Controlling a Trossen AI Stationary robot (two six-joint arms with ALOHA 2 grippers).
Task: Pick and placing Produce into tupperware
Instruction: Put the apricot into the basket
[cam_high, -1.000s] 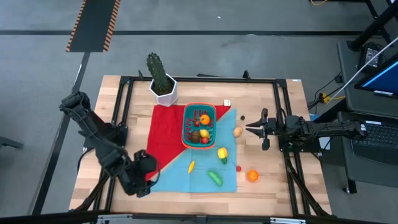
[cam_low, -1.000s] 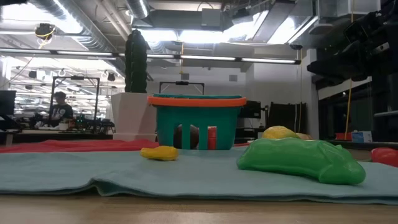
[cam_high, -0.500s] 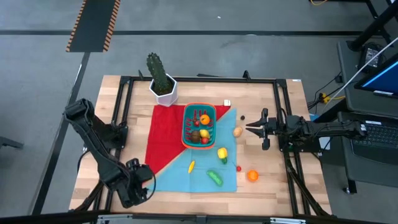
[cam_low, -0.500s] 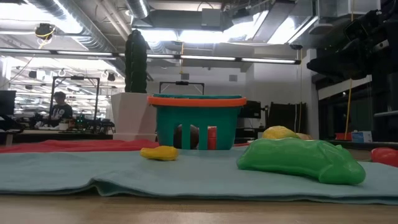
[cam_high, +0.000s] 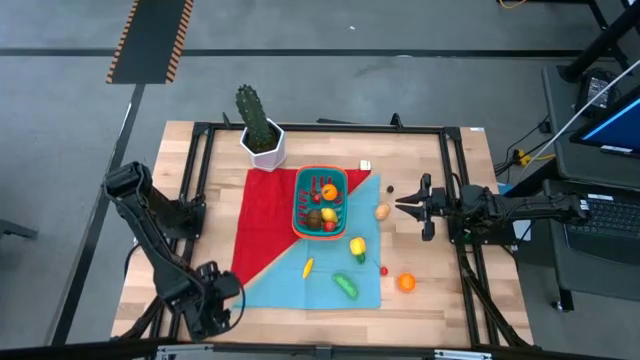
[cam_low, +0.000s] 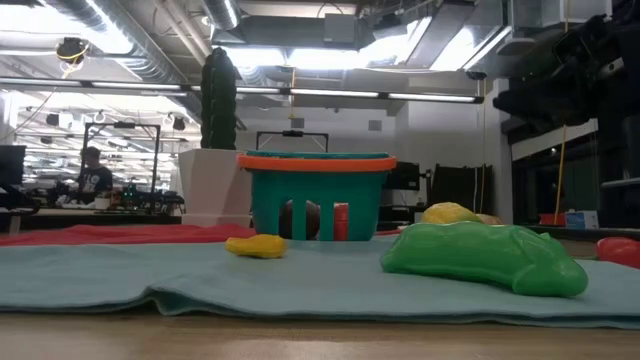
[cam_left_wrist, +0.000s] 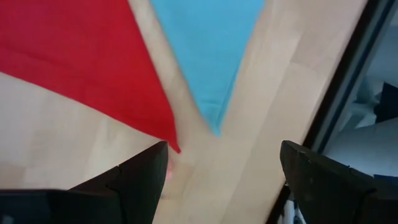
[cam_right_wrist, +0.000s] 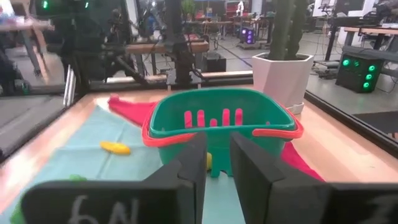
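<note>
Left gripper (cam_high: 212, 312) low over the tabletop's front-left corner, arm folded along the left edge, fingers (cam_left_wrist: 140, 180) spread wide with nothing between them; bare wood and the tips of the red cloth (cam_left_wrist: 81, 68) and the blue cloth (cam_left_wrist: 208, 43) seen past them.

Toward the back edge, left of centre: cactus (cam_high: 254, 117) upright in a white pot (cam_high: 264, 150), just beyond the red cloth's far corner.

Mid-table: tupperware (cam_high: 320, 203) on the seam where the red cloth meets the blue cloth, several pieces of produce (cam_high: 322, 205) already inside. In front of it on the blue cloth, lying loose: a yellow piece (cam_high: 308, 267), a green piece (cam_high: 346, 287), a yellow-and-green piece (cam_high: 357, 247). Off the cloth's right side, on bare wood: a tan piece (cam_high: 382, 211), a small red piece (cam_high: 385, 270), an orange piece (cam_high: 406, 283) nearer the front edge.

Right gripper (cam_high: 404, 205) held above the right half of the table, arm stretched in level from the right edge, pointing at the tupperware; fingers (cam_right_wrist: 186, 168) nearly together, a narrow slit left, clasping nothing. Tan piece just in front of the tips.
</note>
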